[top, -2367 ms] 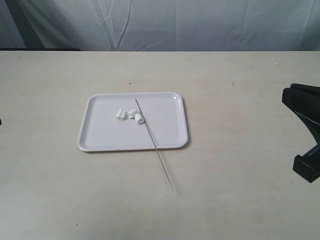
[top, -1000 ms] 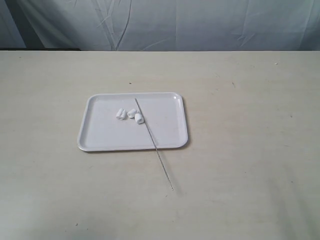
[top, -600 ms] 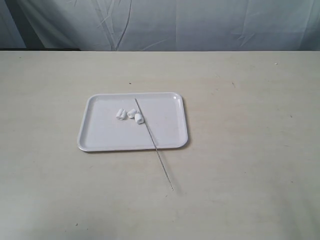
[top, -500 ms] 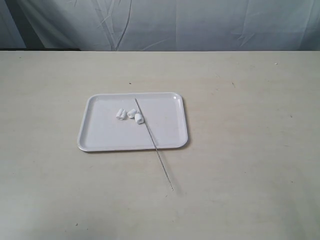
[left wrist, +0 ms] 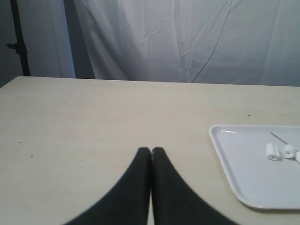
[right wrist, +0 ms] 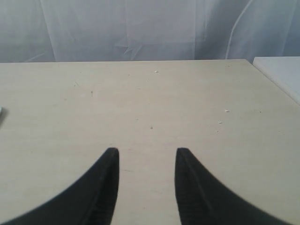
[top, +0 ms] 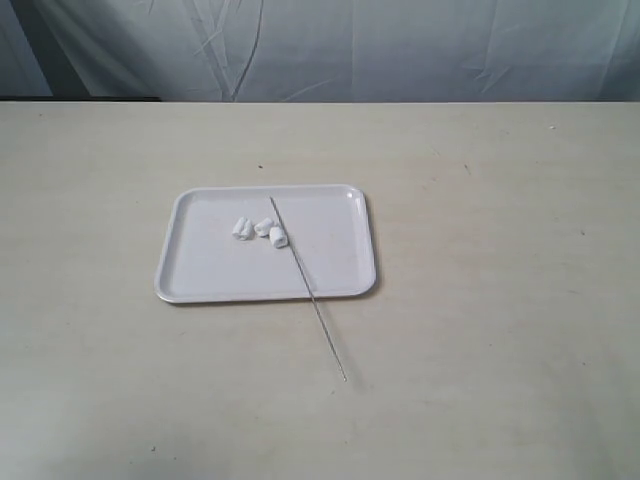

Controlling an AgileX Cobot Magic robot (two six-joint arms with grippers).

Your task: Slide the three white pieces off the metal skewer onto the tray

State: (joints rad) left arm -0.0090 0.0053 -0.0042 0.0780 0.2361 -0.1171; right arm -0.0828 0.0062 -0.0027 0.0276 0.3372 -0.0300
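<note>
Tabletop (top: 500, 300), tray (left wrist: 243, 166) apart from L hand (left wrist: 151, 150)

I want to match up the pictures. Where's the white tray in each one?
Exterior view: the tray lies a little left of centre, with the skewer across it.
Left wrist view: the tray sits off to one side of the shut left gripper, cut by the frame edge.
Right wrist view: not clearly in it; a white sliver at the frame edge may be its corner.
Shared landmark: the wrinkled grey curtain at the back.
</note>
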